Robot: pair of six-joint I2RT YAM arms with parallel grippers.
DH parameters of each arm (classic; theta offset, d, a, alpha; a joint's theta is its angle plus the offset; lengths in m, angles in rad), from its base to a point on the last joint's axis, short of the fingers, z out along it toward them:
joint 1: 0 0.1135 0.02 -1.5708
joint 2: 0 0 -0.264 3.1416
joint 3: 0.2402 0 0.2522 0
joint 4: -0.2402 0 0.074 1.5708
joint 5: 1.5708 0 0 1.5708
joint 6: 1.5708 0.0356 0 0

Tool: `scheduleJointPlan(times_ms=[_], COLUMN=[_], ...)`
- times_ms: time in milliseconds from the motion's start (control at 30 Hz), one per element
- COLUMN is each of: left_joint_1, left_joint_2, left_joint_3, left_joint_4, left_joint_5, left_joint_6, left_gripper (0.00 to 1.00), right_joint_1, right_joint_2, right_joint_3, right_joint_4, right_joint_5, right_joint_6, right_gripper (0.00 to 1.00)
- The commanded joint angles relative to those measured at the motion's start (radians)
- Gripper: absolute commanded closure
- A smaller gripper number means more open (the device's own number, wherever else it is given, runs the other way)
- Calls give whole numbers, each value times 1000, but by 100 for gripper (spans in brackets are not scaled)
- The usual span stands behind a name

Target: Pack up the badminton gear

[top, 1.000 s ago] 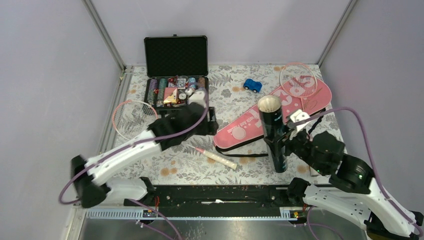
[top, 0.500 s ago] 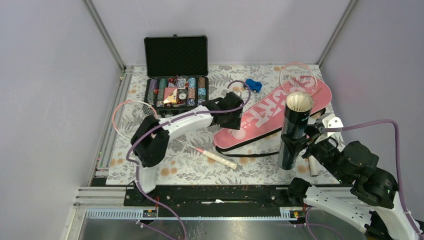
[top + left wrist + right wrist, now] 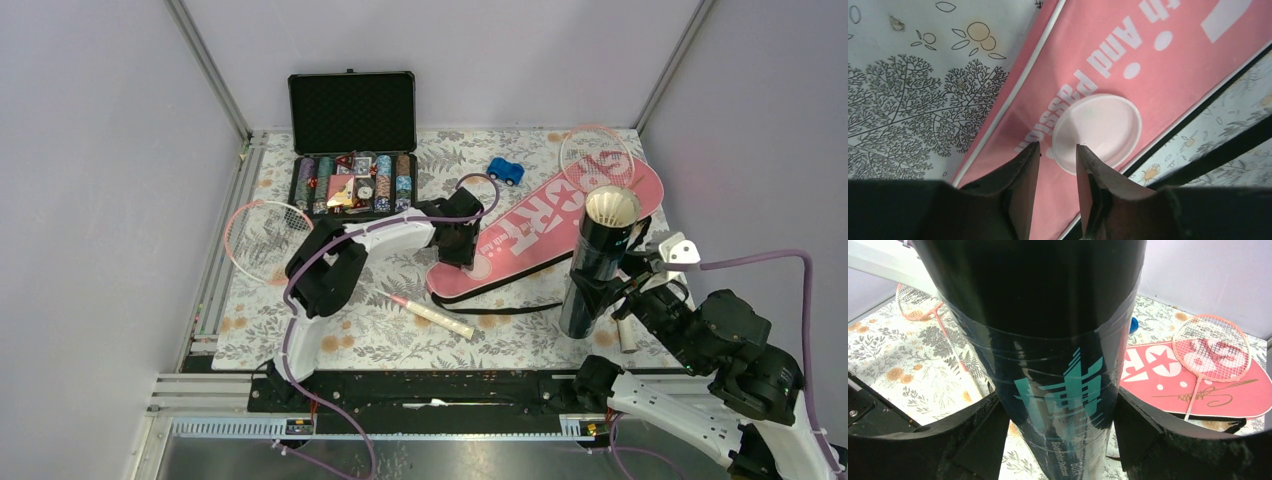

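Left jaws narrowly apart over the white cap (image 3: 1100, 130) on the cover (image 3: 1158, 75); right jaws clamped on the tube (image 3: 1058, 340). Risk: the flat cap slips free, or the jaws pinch cover fabric instead.

left arm (image 3: 385, 235): white links, black joints, purple cable alongside | right arm (image 3: 670, 410): same white-and-black build — purple cable (image 3: 770, 256), white bracket (image 3: 683, 248) at wrist | end effector fingers (image 3: 1020, 195): matte black, tapered

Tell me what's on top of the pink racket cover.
A white round cap lies near its narrow end, its rim between the left fingers. A pink racket's head rests on the wide end. Whatever is inside the cover is hidden.
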State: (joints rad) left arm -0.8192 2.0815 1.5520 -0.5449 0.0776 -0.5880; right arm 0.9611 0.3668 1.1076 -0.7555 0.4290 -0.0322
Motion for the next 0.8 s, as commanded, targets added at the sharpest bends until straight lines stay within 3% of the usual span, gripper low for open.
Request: scheduleJointPlan(times_ms=[0,67,200,333,567,767], left_joint_1=[-4,-4,-2,-2,-2,-2], left_joint_2=[12,2,-36,-91,-219,-359], left_joint_3=[34,35,31,-5,-88,-138], left_joint_4=[-2,-6,-1,17,44,-37], left_joint_5=[22,4,-7,-22,-40,-112], left_joint_6=[30,35,33,30,18,41], left_gripper=[65,70,90,100,100,100], right_joint_1=[1,1,1,1,1,1], right_joint_2=[-11,-5,0,-9,-13,14], right_joint_3=[10,18,19,4,-39,-85], right_joint_4=[54,56,55,46,43,38], right_joint_5=[33,34,23,9,-11,-57], right_joint_6=[-26,-33,-38,-15,-15,-25], right_gripper=[54,54,54,54,54,53])
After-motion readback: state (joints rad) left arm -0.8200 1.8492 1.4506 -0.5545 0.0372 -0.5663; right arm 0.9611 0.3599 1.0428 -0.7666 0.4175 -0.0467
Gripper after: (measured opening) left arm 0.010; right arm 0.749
